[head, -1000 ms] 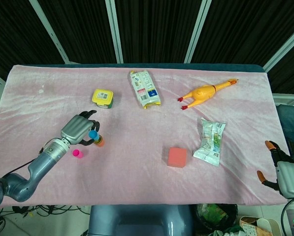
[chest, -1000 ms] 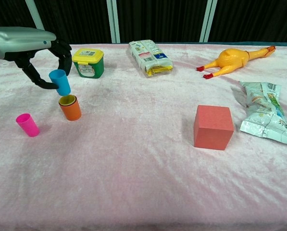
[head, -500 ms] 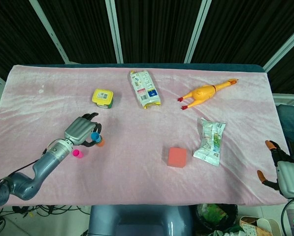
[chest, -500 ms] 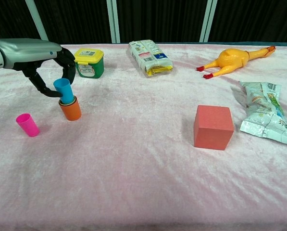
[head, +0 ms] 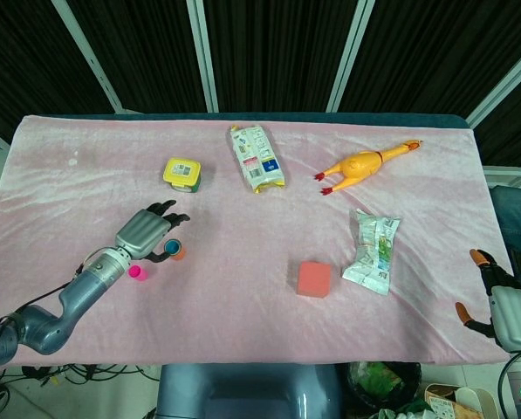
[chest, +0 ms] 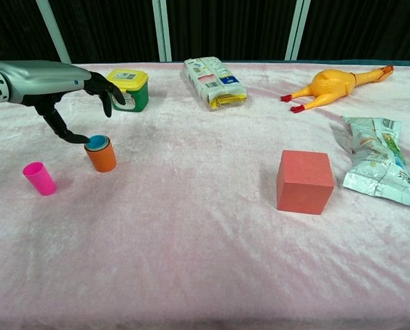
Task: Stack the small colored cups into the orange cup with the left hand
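The orange cup (chest: 101, 155) (head: 177, 251) stands upright on the pink cloth, with the blue cup (chest: 97, 142) nested inside it so only its rim shows. A pink cup (chest: 39, 178) (head: 137, 272) stands apart to the left of it. My left hand (chest: 62, 81) (head: 143, 234) hovers just above and left of the orange cup, fingers spread and holding nothing; the thumb tip is close beside the blue rim. My right hand (head: 496, 297) rests off the table's right front corner, seen only in the head view, with nothing in it.
A green tub with a yellow lid (chest: 126, 89) stands just behind the left hand. Farther right lie a white snack bag (chest: 213, 82), a rubber chicken (chest: 332, 84), a red block (chest: 304, 181) and a green-white packet (chest: 379, 167).
The left hand lowered the blue cup into the orange cup and let go of it. Its fingers have spread apart above the stack.
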Controlling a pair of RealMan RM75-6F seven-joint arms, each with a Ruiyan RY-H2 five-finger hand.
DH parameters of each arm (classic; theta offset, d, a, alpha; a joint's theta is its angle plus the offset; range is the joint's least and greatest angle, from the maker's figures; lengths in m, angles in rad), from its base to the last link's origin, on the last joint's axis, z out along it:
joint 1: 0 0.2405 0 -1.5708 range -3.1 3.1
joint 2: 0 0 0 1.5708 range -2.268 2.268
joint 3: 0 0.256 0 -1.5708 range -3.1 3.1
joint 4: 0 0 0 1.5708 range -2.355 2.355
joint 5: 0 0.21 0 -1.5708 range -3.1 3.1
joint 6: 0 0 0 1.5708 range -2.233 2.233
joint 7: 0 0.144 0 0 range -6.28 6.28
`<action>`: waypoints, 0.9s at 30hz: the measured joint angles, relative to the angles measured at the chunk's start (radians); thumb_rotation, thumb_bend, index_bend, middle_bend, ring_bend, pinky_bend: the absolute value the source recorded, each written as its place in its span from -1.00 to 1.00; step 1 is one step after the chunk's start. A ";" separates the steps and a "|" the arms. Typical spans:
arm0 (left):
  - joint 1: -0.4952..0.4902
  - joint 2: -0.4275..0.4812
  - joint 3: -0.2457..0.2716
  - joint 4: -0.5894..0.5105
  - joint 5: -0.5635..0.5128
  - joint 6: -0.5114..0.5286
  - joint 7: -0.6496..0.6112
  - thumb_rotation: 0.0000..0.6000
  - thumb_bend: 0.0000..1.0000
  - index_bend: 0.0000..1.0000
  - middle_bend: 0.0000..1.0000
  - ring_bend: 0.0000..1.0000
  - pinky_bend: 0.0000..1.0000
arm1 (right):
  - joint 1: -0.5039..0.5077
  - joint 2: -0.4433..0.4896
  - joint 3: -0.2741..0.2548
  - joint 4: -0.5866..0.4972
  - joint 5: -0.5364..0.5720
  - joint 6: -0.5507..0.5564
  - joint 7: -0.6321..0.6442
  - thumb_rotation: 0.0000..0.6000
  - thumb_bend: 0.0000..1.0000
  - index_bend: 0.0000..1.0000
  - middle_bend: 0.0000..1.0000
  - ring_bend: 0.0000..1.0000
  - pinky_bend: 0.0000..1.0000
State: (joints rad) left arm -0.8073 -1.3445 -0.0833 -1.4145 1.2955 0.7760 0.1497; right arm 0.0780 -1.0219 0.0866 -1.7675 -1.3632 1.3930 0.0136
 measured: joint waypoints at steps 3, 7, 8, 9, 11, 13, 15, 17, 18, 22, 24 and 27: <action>0.011 0.017 0.003 -0.028 -0.003 0.025 0.027 1.00 -0.50 -0.59 -0.38 -1.00 -0.72 | 0.000 0.000 0.000 -0.001 0.000 0.000 0.001 1.00 -0.47 -0.93 -0.88 -0.68 -0.57; 0.046 0.058 0.016 -0.088 0.008 0.087 0.044 1.00 -0.50 -0.57 -0.34 -1.00 -0.72 | 0.000 0.000 0.000 -0.002 0.000 0.001 0.001 1.00 -0.47 -0.93 -0.88 -0.68 -0.57; 0.057 0.070 0.021 -0.102 0.011 0.101 0.047 1.00 -0.50 -0.57 -0.34 -1.00 -0.72 | 0.000 0.000 0.000 -0.002 0.000 0.001 0.000 1.00 -0.47 -0.93 -0.88 -0.68 -0.57; 0.070 0.082 0.027 -0.117 0.014 0.115 0.051 1.00 -0.50 -0.56 -0.34 -1.00 -0.72 | 0.000 0.000 -0.001 -0.002 -0.002 0.001 0.000 1.00 -0.47 -0.93 -0.88 -0.68 -0.57; 0.108 0.109 0.054 -0.148 0.023 0.150 0.056 1.00 -0.50 -0.55 -0.34 -1.00 -0.72 | -0.001 -0.001 -0.001 -0.004 -0.004 0.002 -0.003 1.00 -0.47 -0.93 -0.88 -0.68 -0.57; 0.144 0.131 0.082 -0.172 0.040 0.182 0.057 1.00 -0.50 -0.54 -0.34 -1.00 -0.73 | -0.001 -0.001 -0.001 -0.004 -0.003 0.002 -0.004 1.00 -0.47 -0.93 -0.88 -0.68 -0.57; 0.177 0.150 0.111 -0.189 0.063 0.206 0.055 1.00 -0.50 -0.53 -0.33 -1.00 -0.73 | -0.001 -0.002 -0.001 -0.004 -0.003 0.003 -0.005 1.00 -0.47 -0.93 -0.88 -0.68 -0.57; 0.196 0.155 0.129 -0.191 0.082 0.217 0.052 1.00 -0.50 -0.52 -0.33 -1.00 -0.73 | -0.001 -0.002 -0.002 -0.005 -0.004 0.004 -0.006 1.00 -0.47 -0.93 -0.88 -0.68 -0.57; 0.201 0.154 0.134 -0.188 0.086 0.219 0.051 1.00 -0.50 -0.52 -0.33 -1.00 -0.73 | -0.001 -0.002 -0.002 -0.005 -0.004 0.004 -0.006 1.00 -0.47 -0.93 -0.88 -0.68 -0.57; 0.212 0.142 0.142 -0.166 0.095 0.222 0.050 1.00 -0.50 -0.51 -0.32 -1.00 -0.72 | -0.002 -0.002 -0.002 -0.006 -0.004 0.005 -0.007 1.00 -0.47 -0.93 -0.88 -0.68 -0.57; 0.215 0.130 0.144 -0.150 0.096 0.219 0.047 1.00 -0.50 -0.50 -0.32 -1.00 -0.72 | -0.003 -0.002 -0.002 -0.006 -0.003 0.006 -0.007 1.00 -0.47 -0.93 -0.88 -0.68 -0.57; 0.217 0.111 0.143 -0.123 0.095 0.207 0.034 1.00 -0.50 -0.47 -0.32 -1.00 -0.72 | -0.003 -0.001 -0.002 -0.006 -0.002 0.006 -0.005 1.00 -0.47 -0.93 -0.88 -0.68 -0.57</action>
State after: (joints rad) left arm -0.5899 -1.2337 0.0595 -1.5375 1.3904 0.9829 0.1841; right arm 0.0750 -1.0229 0.0850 -1.7735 -1.3657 1.3988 0.0083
